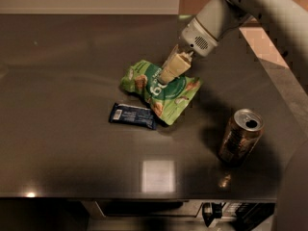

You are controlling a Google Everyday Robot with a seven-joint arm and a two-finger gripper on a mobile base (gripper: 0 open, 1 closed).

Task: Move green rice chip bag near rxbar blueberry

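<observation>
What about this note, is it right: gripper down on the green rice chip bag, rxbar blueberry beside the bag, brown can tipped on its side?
Not quite: the camera view shows the brown can standing upright, opening on top. The rest holds: the gripper is down on the green rice chip bag, with the rxbar blueberry beside the bag.

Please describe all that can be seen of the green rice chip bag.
The green rice chip bag is a crinkled light-green, foil-like pouch with a dark green round logo, white letters and pictures of tan chips. It lies crumpled on the dark table, its lower corner seemingly touching the right end of the rxbar blueberry. The gripper meets its middle from the upper right, jaws opening.
</observation>
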